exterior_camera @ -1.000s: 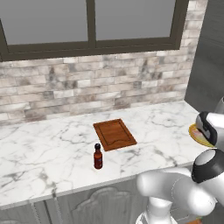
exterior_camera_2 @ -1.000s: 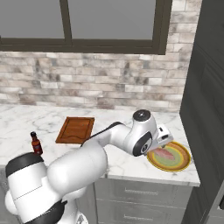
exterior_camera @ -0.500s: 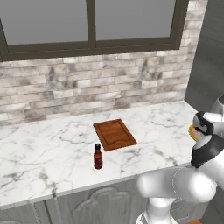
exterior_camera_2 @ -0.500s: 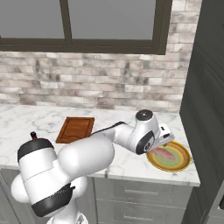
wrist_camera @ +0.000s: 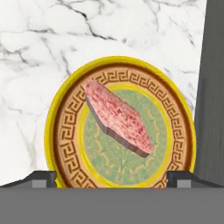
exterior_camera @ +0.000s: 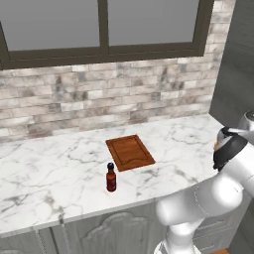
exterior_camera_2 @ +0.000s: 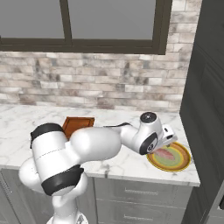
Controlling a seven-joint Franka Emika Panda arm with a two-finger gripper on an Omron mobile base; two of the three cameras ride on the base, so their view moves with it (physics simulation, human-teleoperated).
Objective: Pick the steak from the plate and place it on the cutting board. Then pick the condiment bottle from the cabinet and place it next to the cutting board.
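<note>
Now swung further over the plate (exterior_camera_2: 186, 164) at frame right. Steak (wrist_camera: 117, 117) centred in hand view, on the plate, ungrasped. Fingers (wrist_camera: 40, 178) spread wide apart. Cutting board (exterior_camera: 129, 152) bare; pick step pending.

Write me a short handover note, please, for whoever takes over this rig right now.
Tool: open, empty, poised over the plate.
Steak: on the plate, near the counter's right end, untouched.
Cutting board: mid-counter, nothing on it.
Condiment bottle: upright on the counter just in front of the board, apart from it.
Done: neither pick is made.
Left: grasp the steak, carry it to the board; then check the bottle's spot.
</note>
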